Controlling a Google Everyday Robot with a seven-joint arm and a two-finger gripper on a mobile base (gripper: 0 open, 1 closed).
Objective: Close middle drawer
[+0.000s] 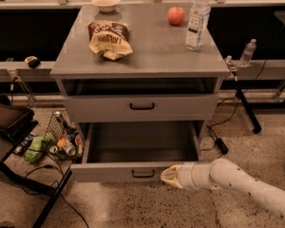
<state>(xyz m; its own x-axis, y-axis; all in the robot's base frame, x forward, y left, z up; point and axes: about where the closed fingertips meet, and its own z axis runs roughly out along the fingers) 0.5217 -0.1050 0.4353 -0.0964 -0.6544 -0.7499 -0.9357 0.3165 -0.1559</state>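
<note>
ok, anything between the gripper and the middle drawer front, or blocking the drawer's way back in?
Nothing visible. The gripper is at the front panel of the middle drawer, just right of its black handle. The tray looks bare, and the cabinet opening behind shows nothing.

No text can be read anywhere. The crumpled brown-and-yellow snack bag [109, 39] on the left half of the grey metal cabinet [156, 51] top has large dark lettering across its face, but the letters are not legible. The clear plastic water bottle [198, 20] at the cabinet top's back right has a white label with dark print, too small to read. Coloured drink cans [69, 144] on the floor at the cabinet's lower left have bright markings, nothing legible. The cream-tipped white gripper [172, 176] is low at the cabinet's front, against the front panel of the pulled-out grey metal drawer [109, 172], just right of its black loop handle [143, 174].
</note>
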